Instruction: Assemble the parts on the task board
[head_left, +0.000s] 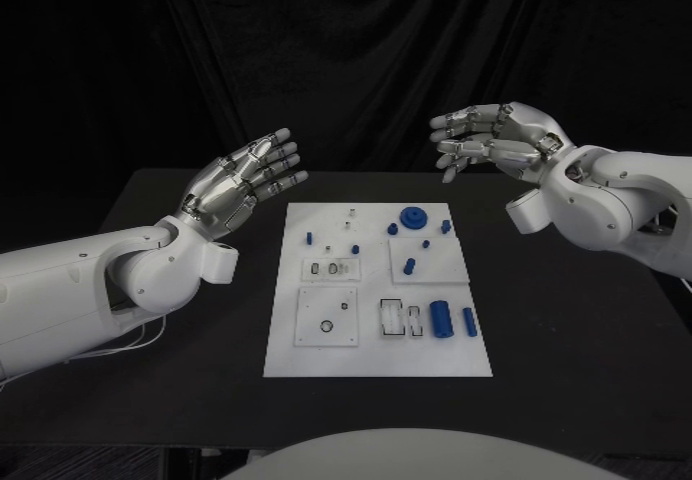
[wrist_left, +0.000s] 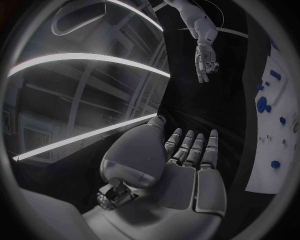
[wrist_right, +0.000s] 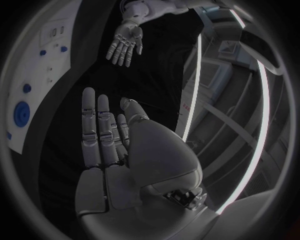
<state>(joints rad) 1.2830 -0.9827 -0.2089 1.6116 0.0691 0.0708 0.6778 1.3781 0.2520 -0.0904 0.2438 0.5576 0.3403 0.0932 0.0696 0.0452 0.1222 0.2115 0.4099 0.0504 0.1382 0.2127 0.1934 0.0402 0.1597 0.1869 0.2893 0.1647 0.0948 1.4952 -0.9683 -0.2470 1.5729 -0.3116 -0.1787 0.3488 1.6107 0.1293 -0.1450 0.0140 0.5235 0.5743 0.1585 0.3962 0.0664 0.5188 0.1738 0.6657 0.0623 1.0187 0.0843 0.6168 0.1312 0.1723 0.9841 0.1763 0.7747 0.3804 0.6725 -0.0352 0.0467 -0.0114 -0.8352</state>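
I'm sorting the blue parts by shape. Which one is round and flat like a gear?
The blue disc at the board's far edge; it is wide and round, while the other blue parts are small pegs or cylinders.

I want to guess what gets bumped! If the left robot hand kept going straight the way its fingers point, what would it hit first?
Probably the table, if anything: the left robot hand points slightly down and away toward the table's far edge; depth is unclear.

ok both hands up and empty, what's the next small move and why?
Probably lower the right hand toward the blue gear at the far end of the task board. Both hands, left hand included, hover off the board's sides with fingers apart, holding nothing, and every blue part lies untouched. The gear sits nearest the right hand, so reaching for it looks the shortest start.
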